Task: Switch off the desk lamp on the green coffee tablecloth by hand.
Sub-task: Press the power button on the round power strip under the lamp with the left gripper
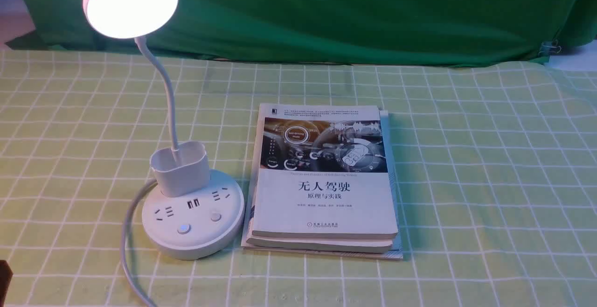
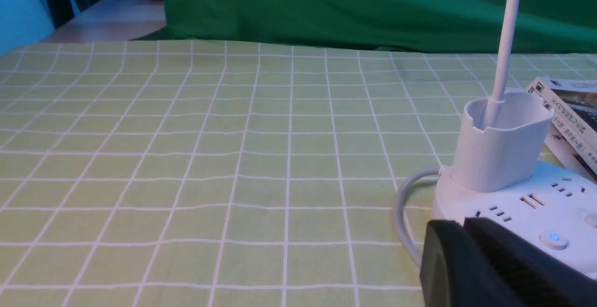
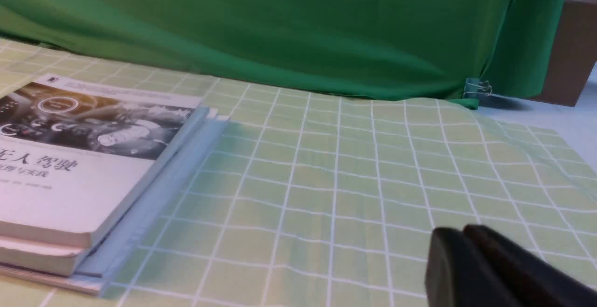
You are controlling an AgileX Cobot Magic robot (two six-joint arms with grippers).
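Note:
The white desk lamp (image 1: 193, 218) stands on the green coffee tablecloth (image 1: 466, 157), left of centre. Its round disc head (image 1: 130, 3) glows brightly. The base carries a button with a blue light (image 1: 183, 228) and a plain button (image 1: 215, 216). In the left wrist view my left gripper (image 2: 464, 223), the hand, is shut with nothing in it. Its tips sit well short of the lamp base (image 2: 536, 204) and its blue-lit button (image 2: 553, 238). My right gripper (image 3: 461, 230) is shut and empty above bare cloth, well right of the lamp.
A stack of books (image 1: 324, 181) lies right beside the lamp base. The lamp's white cord (image 1: 128, 246) curves off toward the front edge. A dark green backdrop cloth (image 1: 350, 13) hangs behind, held by a clip (image 1: 550, 48).

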